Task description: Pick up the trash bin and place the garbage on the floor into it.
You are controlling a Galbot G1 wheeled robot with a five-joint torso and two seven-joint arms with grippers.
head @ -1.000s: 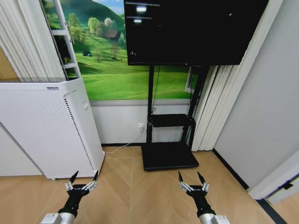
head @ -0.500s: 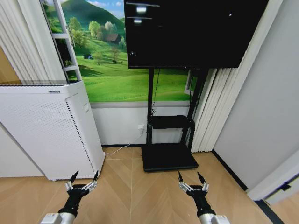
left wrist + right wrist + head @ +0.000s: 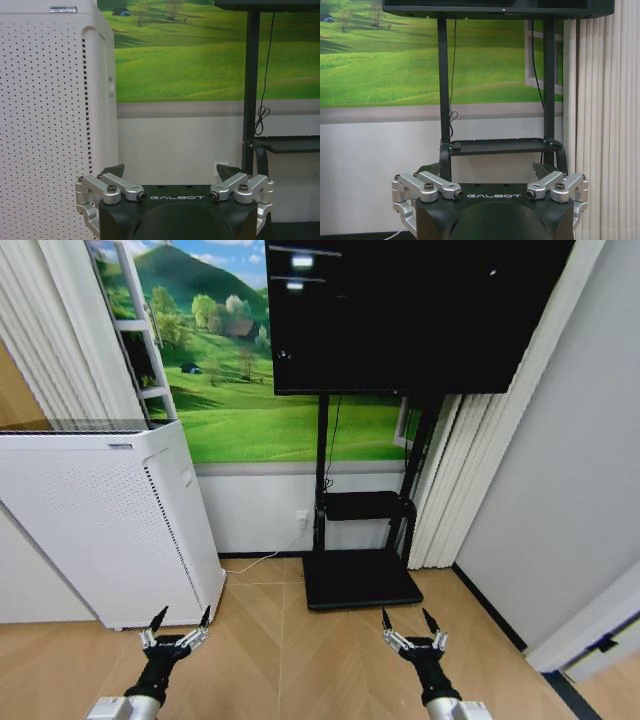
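Air purifier: a tall white perforated air purifier stood on the floor at the left, against the wall, with its dotted side panel close beside the left arm's camera.
Left gripper: the left gripper hung low over the wooden floor, just in front of the purifier's corner, its two fingers spread apart and holding nothing.
Mural: a green meadow mural covered the wall behind, above a pale lower band with a white cable running down from a wall socket.
Screen: a large dark screen sat on a black stand, with a small shelf partway up and a flat black base plate on the floor.
Right gripper: the right gripper hung low just in front of the base plate, fingers likewise spread and empty.
Curtain: white pleated curtains hung right of the stand, next to a plain grey wall.
Far right corner: a pale slanted edge, possibly a door or panel, too cut off to tell.
Bin and litter: not to be found on the stretch of floor in sight.
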